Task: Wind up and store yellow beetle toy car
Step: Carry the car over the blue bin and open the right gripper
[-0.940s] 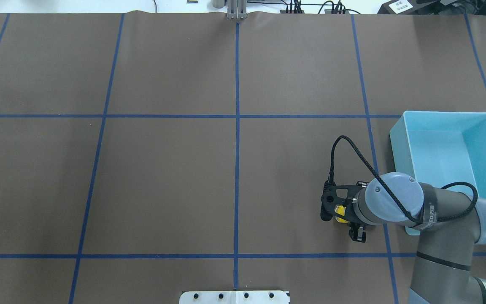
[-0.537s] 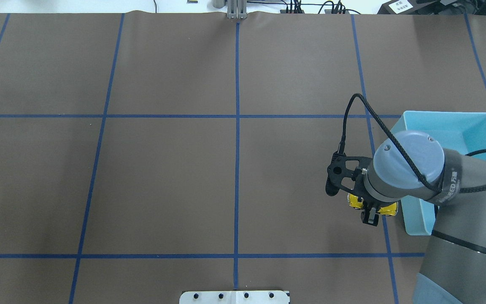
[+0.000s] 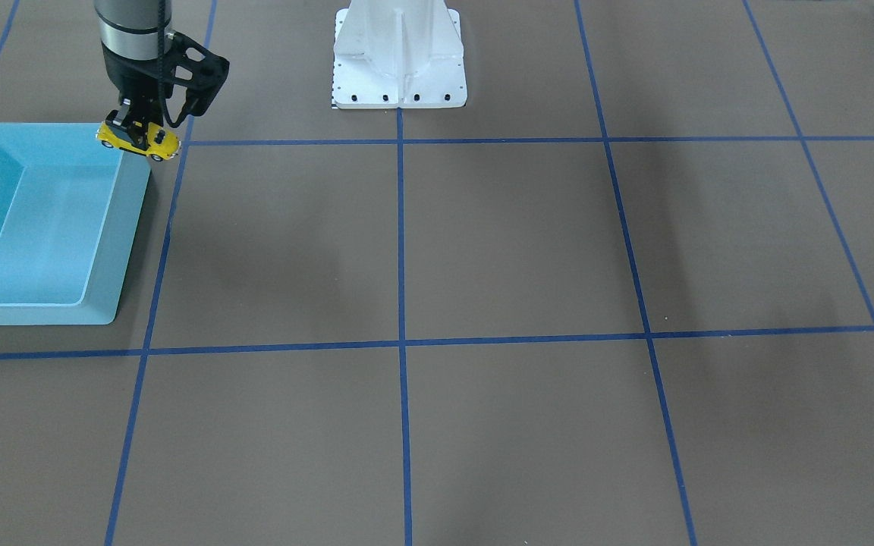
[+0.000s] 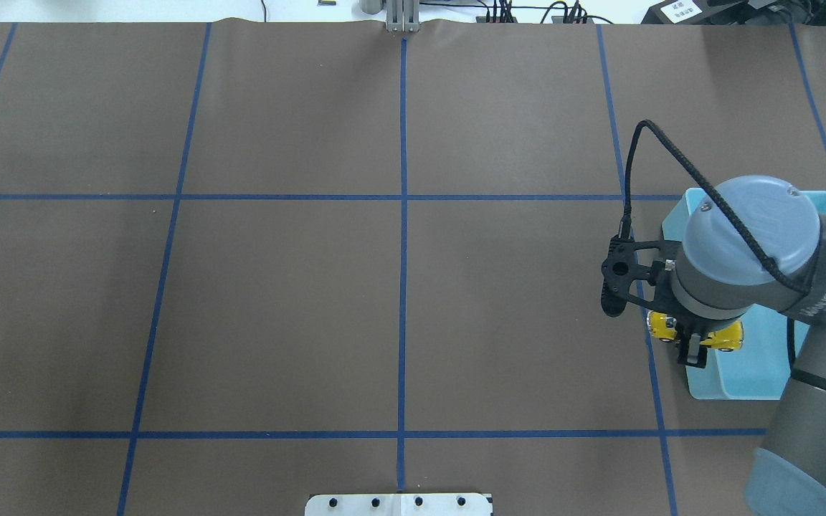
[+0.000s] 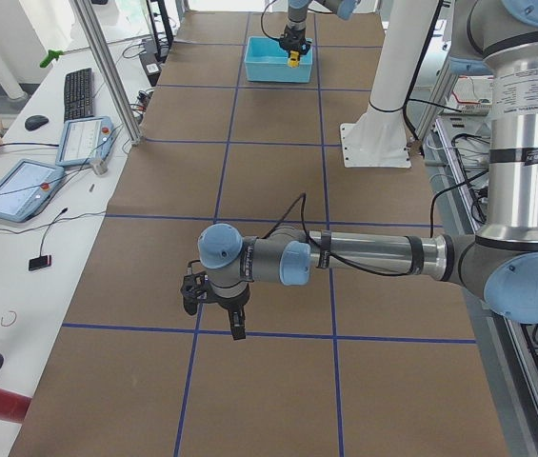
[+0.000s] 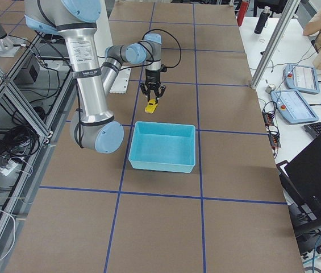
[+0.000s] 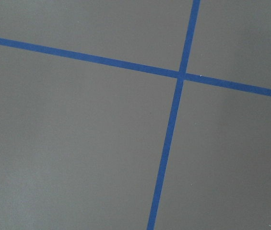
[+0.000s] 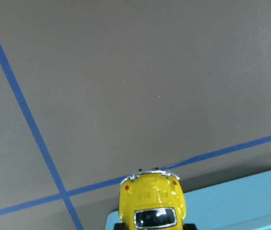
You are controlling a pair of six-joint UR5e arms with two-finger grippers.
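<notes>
The yellow beetle toy car point(image 8: 150, 194) hangs in the air, pinched by the right jaws, which are closed on its sides. The right arm point(image 4: 746, 240) holds it just above the light blue bin point(image 3: 122, 250), over the bin's corner closest to the robot's base and the middle of the worktop point(image 4: 277, 301). From above, one end of the car pokes out past the bin's wall and the other end is over the inside. The car is tipped, not flat, and touches only the jaws.

I cannot tell if its spring is wound. I think the job now is to bring it fully over the inside of the bin and let it go.

Here is what could go wrong. If I open the jaws now, the car may hit the bin's rim and fall out onto the worktop. If the spring is wound, the wheels may spin when they touch down and the car could zoom off. It is tiny and tipped in the grip, so it could slip if I swing the arm too fast. If I go down too soon, the jaws could bump the rim and push the bin.

The left arm point(image 5: 364, 255) is far from the bin, high over the worktop. I see the left jaws only from a side camera, so I cannot tell if they are wide or closed.
</notes>
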